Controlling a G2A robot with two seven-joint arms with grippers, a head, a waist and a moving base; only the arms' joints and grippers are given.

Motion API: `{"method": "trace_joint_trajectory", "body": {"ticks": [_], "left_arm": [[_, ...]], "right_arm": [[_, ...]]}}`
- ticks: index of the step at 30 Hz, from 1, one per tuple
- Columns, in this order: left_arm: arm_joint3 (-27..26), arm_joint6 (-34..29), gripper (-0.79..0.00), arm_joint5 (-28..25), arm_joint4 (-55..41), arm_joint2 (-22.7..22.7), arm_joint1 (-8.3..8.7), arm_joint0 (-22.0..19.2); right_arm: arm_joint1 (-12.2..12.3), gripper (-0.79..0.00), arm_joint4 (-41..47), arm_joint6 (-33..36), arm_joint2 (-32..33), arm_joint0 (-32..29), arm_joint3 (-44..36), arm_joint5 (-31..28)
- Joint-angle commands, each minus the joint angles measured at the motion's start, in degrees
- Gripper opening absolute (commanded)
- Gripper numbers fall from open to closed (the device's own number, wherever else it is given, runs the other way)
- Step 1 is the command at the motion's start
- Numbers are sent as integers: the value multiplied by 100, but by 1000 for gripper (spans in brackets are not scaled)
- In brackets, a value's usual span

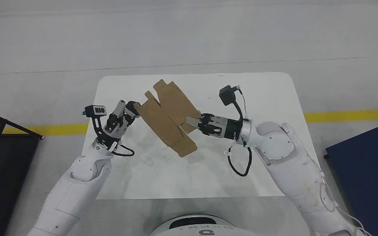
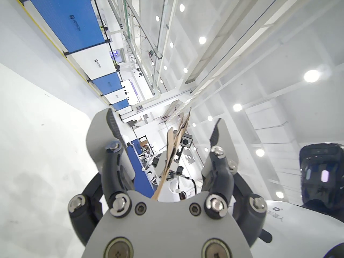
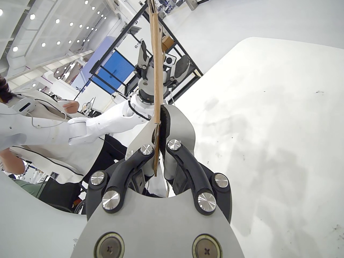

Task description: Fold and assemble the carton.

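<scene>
The flat carton is raised over the counter, clamped at one edge by the right end effector, apparently so its panels stay free for folding. The left end effector stands wide, straddling the opposite edge without gripping. The carton is unformed and holds nothing.

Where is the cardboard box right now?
In the top view, the flat carton is at the middle of the table: the right gripper is shut on one edge, and the open left gripper straddles the opposite one.
</scene>
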Motion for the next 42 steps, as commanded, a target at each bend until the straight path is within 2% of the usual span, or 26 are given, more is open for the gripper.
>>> {"method": "trace_joint_trajectory", "body": {"ticks": [1,5,7,10,15,18,19,21,25,26,27,28,31,36,42], "left_arm": [[-14,-186,-256,-69,14,-4,-6,52],[-14,-338,-317,-265,115,-37,-34,70],[8,-402,-397,-326,189,-59,-45,64],[59,-460,-462,-409,397,-92,-62,64],[36,-577,-520,-446,356,-89,-94,89],[27,-607,-588,-392,338,-69,-117,92],[27,-609,-616,-385,336,-63,-125,95],[32,-610,-785,-388,348,-55,-141,100],[86,-586,-785,-381,472,-71,-169,96],[111,-578,-785,-370,555,-86,-173,96],[129,-553,-785,-365,651,-108,-178,97],[145,-504,-785,-370,755,-137,-182,100],[179,-348,-785,-458,1150,-273,-191,106],[144,-56,-785,-938,2265,-616,-199,156],[7,346,-785,-1076,2976,-799,-240,250]], "right_arm": [[-3,-785,-40,-8,-46,21,4,51],[-7,-785,-25,-41,-116,50,24,91],[-7,-785,14,-71,-126,56,57,101],[-4,-785,48,-101,-130,64,99,96],[-6,-785,61,-146,-191,70,128,80],[-8,-785,43,-168,-230,94,149,101],[-8,-785,42,-174,-237,100,148,105],[-4,-785,29,-172,-235,109,129,126],[7,-785,40,-228,-181,94,90,179],[8,-711,52,-259,-172,86,77,173],[9,-517,64,-281,-168,79,72,169],[10,0,66,-300,-165,77,66,161],[12,0,110,-381,-121,76,130,243],[53,0,-231,-540,117,12,55,401],[82,0,-603,-163,74,194,-107,431]]}}
